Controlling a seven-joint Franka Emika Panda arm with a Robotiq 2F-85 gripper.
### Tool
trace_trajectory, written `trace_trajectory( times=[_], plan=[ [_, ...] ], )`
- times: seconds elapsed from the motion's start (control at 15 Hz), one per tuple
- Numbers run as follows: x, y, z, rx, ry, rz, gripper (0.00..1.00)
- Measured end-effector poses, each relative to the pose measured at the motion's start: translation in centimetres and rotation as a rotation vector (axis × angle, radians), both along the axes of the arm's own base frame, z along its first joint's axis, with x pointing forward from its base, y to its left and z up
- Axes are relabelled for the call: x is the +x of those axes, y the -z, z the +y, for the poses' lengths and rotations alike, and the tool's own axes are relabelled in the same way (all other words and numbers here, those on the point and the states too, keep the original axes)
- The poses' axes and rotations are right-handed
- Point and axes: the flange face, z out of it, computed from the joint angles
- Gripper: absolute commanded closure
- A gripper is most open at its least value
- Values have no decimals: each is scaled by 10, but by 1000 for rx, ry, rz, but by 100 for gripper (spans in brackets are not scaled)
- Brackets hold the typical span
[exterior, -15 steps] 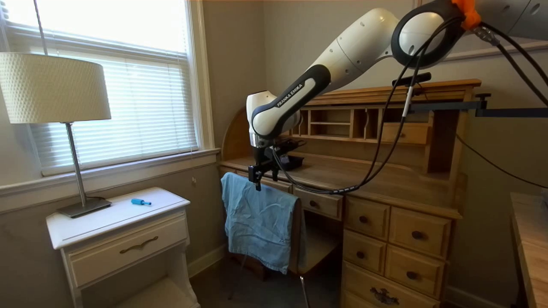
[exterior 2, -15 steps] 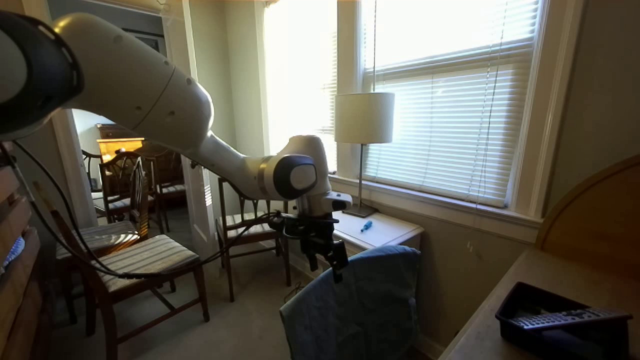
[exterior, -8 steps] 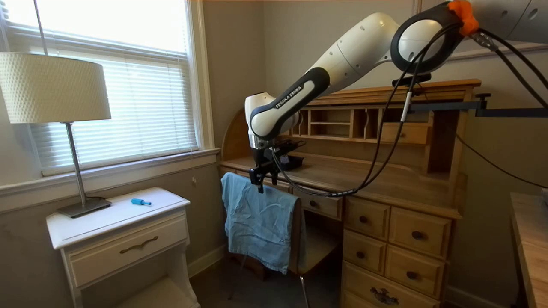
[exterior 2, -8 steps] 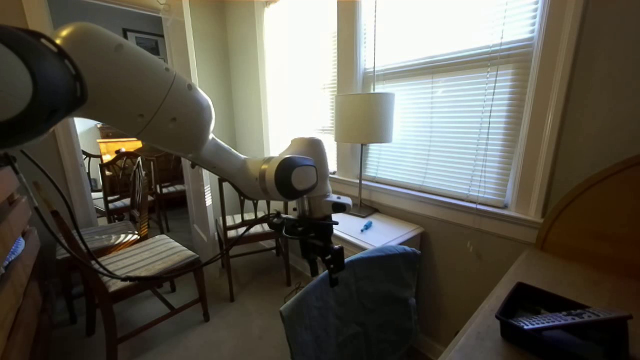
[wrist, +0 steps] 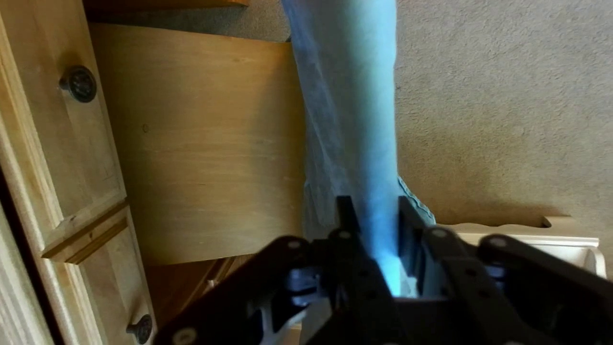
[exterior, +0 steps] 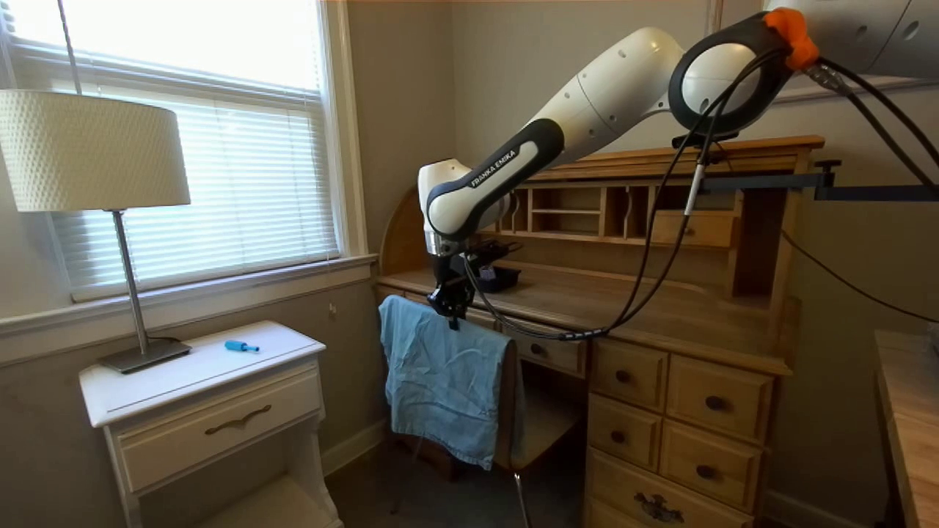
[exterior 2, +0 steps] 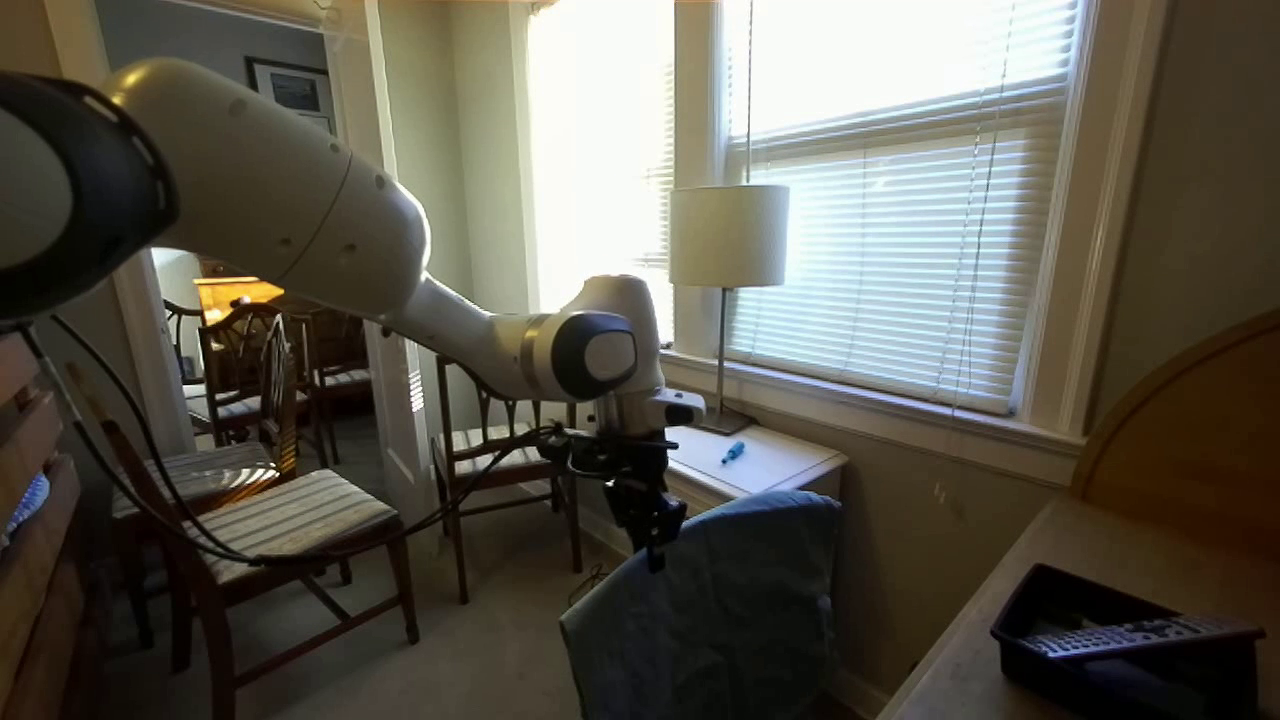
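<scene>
1. My gripper (wrist: 378, 206) points down at the top edge of the chair (wrist: 206, 143). My fingers (wrist: 346, 211) stand a little apart, one toward the chair's seat and one toward its outer side. Whether they press on anything, I cannot tell.

2. Between them shows the light blue cloth (wrist: 342, 120), draped over the back of the chair and hanging down both sides of it. It looks soft and creased, and I expect it to bunch easily over the stiff back underneath.

3. I take the step in hand to be getting hold of the cloth at the chair's top edge. As I judge it, the next move calls for bringing my fingers snugly onto the fabric and making sure I pinch cloth rather than the chair itself.

4. On the seat side of the chair is the wooden desk (exterior: 711, 315). A black tray (exterior 2: 1030, 680) sits on it, with a remote (exterior 2: 1130, 637) resting across.

5. Near the chair, off its outer side, is the white nightstand (exterior: 169, 447). It carries a lamp (exterior: 95, 150) and a small blue object (exterior: 240, 346), too small for me to name surely.

6. Behind the chair, well apart, are striped-seat dining chairs (exterior 2: 285, 525).
</scene>
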Motion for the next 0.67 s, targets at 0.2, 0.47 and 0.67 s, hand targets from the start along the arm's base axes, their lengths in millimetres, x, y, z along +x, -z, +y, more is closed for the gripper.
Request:
trace_trajectory(
  times=[0.2, 0.47, 0.67],
  plan=[
    [0, 0, 3, 1, -24, 5, 91],
    [1, -1, 3, 0, -31, 4, 91],
    [3, -6, 3, -2, -34, -16, 91]
  ],
)
